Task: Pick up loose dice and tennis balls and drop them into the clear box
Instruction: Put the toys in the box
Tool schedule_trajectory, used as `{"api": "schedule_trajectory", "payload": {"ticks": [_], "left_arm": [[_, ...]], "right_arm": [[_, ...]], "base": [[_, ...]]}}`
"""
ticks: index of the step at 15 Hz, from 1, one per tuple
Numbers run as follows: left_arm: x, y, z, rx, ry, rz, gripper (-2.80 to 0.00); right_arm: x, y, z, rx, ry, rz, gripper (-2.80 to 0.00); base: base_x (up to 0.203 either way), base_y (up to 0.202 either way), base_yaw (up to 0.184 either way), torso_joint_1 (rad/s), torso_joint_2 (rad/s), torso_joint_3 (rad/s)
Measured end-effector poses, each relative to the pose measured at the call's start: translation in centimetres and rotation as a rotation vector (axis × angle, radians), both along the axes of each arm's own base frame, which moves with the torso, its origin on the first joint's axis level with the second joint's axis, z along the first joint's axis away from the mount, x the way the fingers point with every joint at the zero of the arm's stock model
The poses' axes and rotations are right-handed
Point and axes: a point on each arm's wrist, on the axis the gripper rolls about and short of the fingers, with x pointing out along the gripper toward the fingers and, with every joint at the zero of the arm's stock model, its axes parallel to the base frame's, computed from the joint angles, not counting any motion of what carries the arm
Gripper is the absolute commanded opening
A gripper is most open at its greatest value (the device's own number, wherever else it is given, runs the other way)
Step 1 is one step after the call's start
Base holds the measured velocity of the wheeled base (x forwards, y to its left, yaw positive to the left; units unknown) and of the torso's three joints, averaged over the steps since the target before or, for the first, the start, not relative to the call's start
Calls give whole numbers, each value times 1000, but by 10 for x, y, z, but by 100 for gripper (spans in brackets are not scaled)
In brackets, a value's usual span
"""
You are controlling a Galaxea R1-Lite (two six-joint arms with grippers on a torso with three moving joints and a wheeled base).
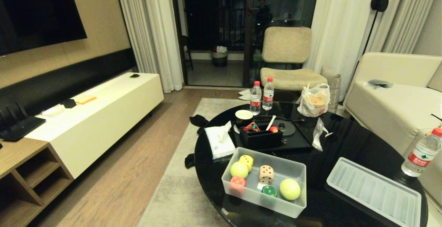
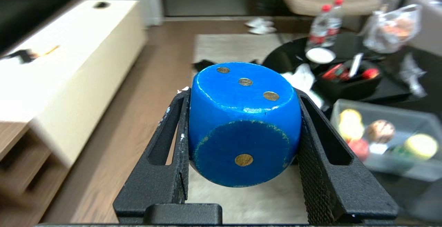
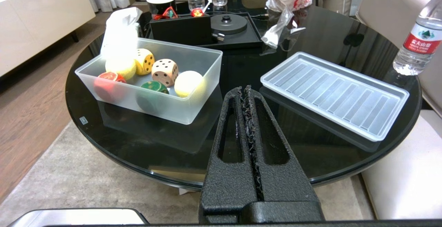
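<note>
The left claw (image 2: 243, 130) clamps a blue die (image 2: 243, 123) by opposite flat faces, off the desk's left edge; it looks hard, light, slick-painted, while the right claw (image 3: 248, 97) idles clenched.

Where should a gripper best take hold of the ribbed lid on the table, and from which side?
Take the ribbed lid by its raised rim on the long edge facing the robot, coming from above: it lies flat on the black table, too wide to span.

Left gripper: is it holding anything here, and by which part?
Yes. The left gripper holds a blue die, its two fingers pressed against opposite side faces. The right gripper is shut and empty.
</note>
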Motion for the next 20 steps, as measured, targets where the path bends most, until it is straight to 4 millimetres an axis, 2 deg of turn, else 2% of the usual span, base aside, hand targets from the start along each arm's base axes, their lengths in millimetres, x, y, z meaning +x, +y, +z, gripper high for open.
{"api": "schedule_trajectory", "payload": {"ticks": [2, 4, 6, 8, 9, 12, 17, 20], "left_arm": [[59, -8, 31, 0, 30, -56, -280], [116, -25, 45, 6, 63, -114, -280], [168, -64, 41, 23, 110, -214, -280], [199, -116, 22, 48, 173, -345, -280], [210, -141, 7, 63, 214, -401, -280], [232, -195, -39, 97, 313, -497, -280], [253, -260, -113, 125, 379, -581, -280], [257, -291, -144, 143, 361, -574, -280]], "right_arm": [[0, 0, 0, 0, 0, 0, -280], [0, 0, 0, 0, 0, 0, -280], [0, 0, 0, 0, 0, 0, -280], [0, 0, 0, 0, 0, 0, -280], [0, 0, 0, 0, 0, 0, -280], [0, 0, 0, 0, 0, 0, -280], [0, 0, 0, 0, 0, 0, -280], [0, 0, 0, 0, 0, 0, -280]], "base": [[0, 0, 0, 0, 0, 0], [0, 0, 0, 0, 0, 0], [0, 0, 0, 0, 0, 0], [0, 0, 0, 0, 0, 0], [0, 0, 0, 0, 0, 0], [0, 0, 0, 0, 0, 0], [0, 0, 0, 0, 0, 0], [0, 0, 0, 0, 0, 0]]}}
